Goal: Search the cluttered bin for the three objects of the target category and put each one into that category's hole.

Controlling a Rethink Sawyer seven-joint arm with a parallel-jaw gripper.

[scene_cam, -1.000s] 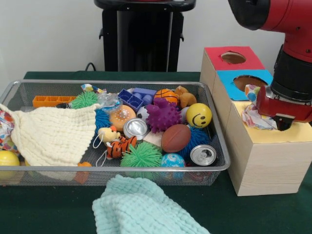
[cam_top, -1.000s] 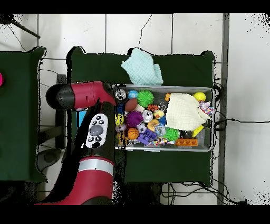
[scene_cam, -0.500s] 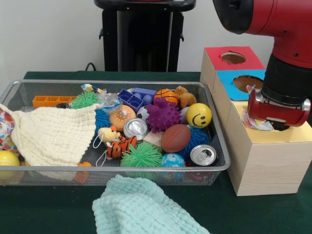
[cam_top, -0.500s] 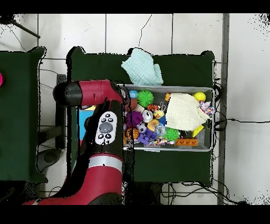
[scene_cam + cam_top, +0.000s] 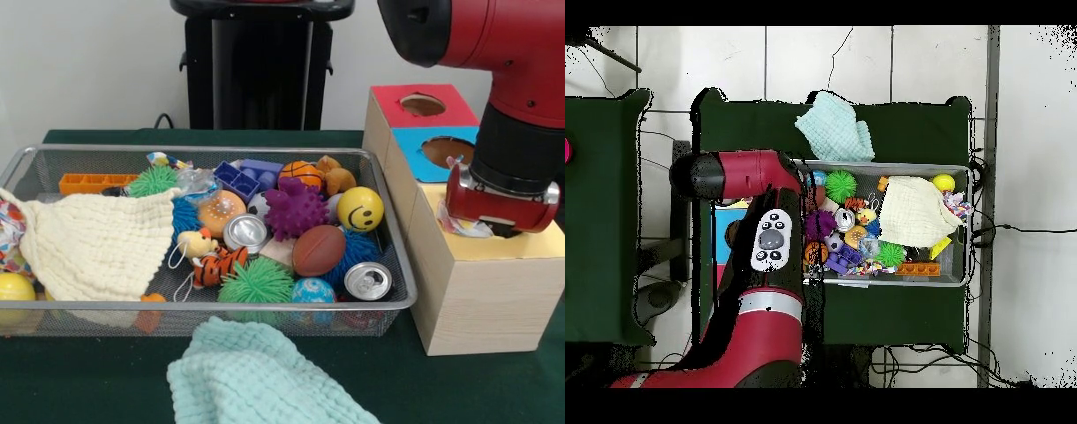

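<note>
- Front view: my fingers (image 5: 501,228) sit low over the yellow top of the wooden box (image 5: 481,291); I cannot tell whether they are open or closed.
- A crumpled patterned wrapper (image 5: 461,223) lies on that yellow top, just beside my wrist.
- The wire bin (image 5: 212,305) beside the box holds balls, cans and a cream cloth (image 5: 97,243).
- Overhead view: my arm (image 5: 770,255) covers the box.
</note>
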